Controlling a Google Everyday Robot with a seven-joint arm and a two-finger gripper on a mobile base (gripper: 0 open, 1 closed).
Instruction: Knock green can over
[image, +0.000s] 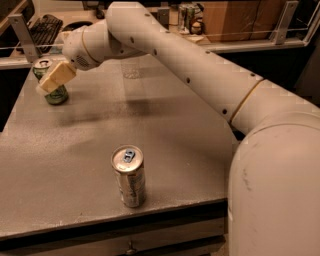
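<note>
The green can (55, 94) stands upright at the far left of the grey table (165, 130), with its silver top showing. My gripper (46, 85) hangs at the end of the white arm that reaches in from the right. Its tan fingers (56, 76) lie right across the front of the can and hide its middle. I cannot tell whether they touch it.
A slimmer silver-beige can (129, 175) with a blue tab stands upright near the table's front edge. A clear plastic bottle (131, 67) stands at the back behind the arm. A keyboard (42, 26) and more cans (187, 15) lie on the counter beyond.
</note>
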